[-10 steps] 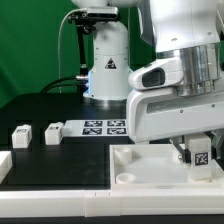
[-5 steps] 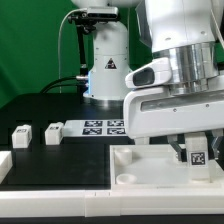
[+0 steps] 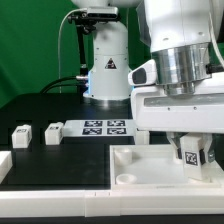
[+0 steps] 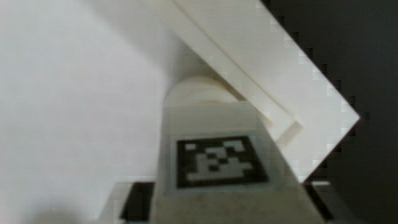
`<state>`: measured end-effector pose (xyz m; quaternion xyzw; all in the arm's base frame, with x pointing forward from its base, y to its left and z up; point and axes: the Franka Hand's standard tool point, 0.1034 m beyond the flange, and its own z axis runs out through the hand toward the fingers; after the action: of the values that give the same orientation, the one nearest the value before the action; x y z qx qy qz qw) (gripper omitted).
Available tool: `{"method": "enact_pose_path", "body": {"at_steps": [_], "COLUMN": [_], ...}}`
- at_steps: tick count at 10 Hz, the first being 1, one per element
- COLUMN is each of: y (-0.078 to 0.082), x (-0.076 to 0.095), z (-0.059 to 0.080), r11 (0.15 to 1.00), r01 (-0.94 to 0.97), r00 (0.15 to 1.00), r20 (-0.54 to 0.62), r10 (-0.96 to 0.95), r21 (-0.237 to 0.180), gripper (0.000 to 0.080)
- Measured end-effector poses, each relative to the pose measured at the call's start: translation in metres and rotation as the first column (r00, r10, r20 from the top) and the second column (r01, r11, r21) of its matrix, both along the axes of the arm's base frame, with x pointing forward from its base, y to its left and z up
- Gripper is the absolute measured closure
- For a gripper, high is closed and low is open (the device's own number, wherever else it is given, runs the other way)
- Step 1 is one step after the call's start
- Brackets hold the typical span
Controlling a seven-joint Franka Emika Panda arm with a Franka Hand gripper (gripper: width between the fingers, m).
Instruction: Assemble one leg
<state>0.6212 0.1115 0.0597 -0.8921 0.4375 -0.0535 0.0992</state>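
Gripper (image 3: pixel 193 152) is clamped on the leg (image 3: pixel 192 158), with a finger (image 4: pixel 125 203) on either side of it. The leg is upright, its tag facing the camera. It is over the panel (image 3: pixel 140 165), which lies flat at the bench's (image 3: pixel 40 112) near edge, toward the exterior view's right. The wrist view shows the leg's far end close by the panel's edge (image 4: pixel 267 75); cannot tell if it touches. Two spare legs (image 3: pixel 20 135) (image 3: pixel 52 132) stand side by side, apart, toward the exterior view's left. The marker board (image 3: pixel 105 126) lies flat mid-bench, just in front of the robot base (image 3: pixel 105 65) at the far edge.
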Motion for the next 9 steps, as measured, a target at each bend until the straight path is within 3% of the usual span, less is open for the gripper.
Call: {"method": "enact_pose_path", "body": {"at_steps": [4, 5, 7, 8, 9], "y": [0.0023, 0.003, 0.0033, 0.0033, 0.0032], "x": [-0.0016, -0.0019, -0.002, -0.0021, -0.0021], "z": [-0.0008, -0.001, -0.0011, -0.0012, -0.0012], "r11": [0.898, 0.863, 0.873, 0.893, 0.911], "r01": [0.432, 0.495, 0.478, 0.441, 0.403], "r00": [0.901, 0.868, 0.878, 0.897, 0.915], "r20": [-0.078, -0.096, -0.092, -0.083, -0.074], "r10": [-0.426, -0.487, -0.47, -0.434, -0.397], "r21": [0.082, 0.095, 0.095, 0.091, 0.086], "gripper": [0.0512, 0.0512, 0.0507, 0.0308, 0.0308]}}
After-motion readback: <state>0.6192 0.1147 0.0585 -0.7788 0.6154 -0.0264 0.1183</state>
